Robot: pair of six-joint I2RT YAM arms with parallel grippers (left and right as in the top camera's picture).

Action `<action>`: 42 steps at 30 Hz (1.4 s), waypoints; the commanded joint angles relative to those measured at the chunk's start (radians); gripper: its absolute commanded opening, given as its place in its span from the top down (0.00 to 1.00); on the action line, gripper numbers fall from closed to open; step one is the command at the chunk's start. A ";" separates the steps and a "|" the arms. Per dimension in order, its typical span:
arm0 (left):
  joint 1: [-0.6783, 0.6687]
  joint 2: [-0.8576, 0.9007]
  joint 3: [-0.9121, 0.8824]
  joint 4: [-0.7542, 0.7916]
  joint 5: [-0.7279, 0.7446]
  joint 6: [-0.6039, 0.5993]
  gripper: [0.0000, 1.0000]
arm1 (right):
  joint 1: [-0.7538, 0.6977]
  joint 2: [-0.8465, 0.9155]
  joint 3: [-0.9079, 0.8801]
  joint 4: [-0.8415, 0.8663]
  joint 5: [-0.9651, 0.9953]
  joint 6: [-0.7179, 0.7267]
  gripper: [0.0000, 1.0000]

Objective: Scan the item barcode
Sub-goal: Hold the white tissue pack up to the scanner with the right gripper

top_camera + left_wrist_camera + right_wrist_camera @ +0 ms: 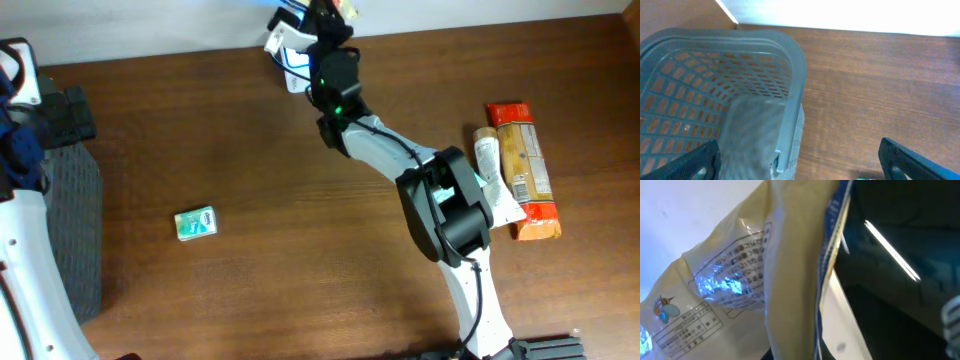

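Brown wood-grain bench (250,280) runs back to a pale wall (150,25), and the task's thing is up at that far edge. It is a cream packet (283,45) of glossy film, held clear of the surface by the right end effector (310,40), whose jaws are closed on it.

Close up, the packet (740,280) shows crinkled, shiny film with a blue-edged seam and a panel of small print. I cannot make out the barcode.

It looks light, soft and slippery, so it will likely flop and crease instead of holding flat. A pinch on the seam or a flat margin seems best, since it leaves the printed panel uncovered. Glare off the film may hamper reading, so a slight tilt could help.

The left end effector (800,167) hangs wide open and empty over the rim of a grey basket (795,65). A small green pack (195,222) and some snack packs (525,170) lie well apart on the bench.
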 commanded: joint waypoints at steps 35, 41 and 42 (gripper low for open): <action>0.004 -0.005 0.006 0.003 0.000 0.016 0.01 | -0.064 0.232 0.227 -0.154 -0.029 0.126 0.96; 0.004 -0.005 0.006 0.003 0.000 0.016 0.01 | 0.002 0.232 0.227 -0.152 0.036 0.121 0.96; 0.004 -0.005 0.006 0.003 0.000 0.016 0.01 | 0.013 0.232 0.227 -0.152 0.040 0.096 0.96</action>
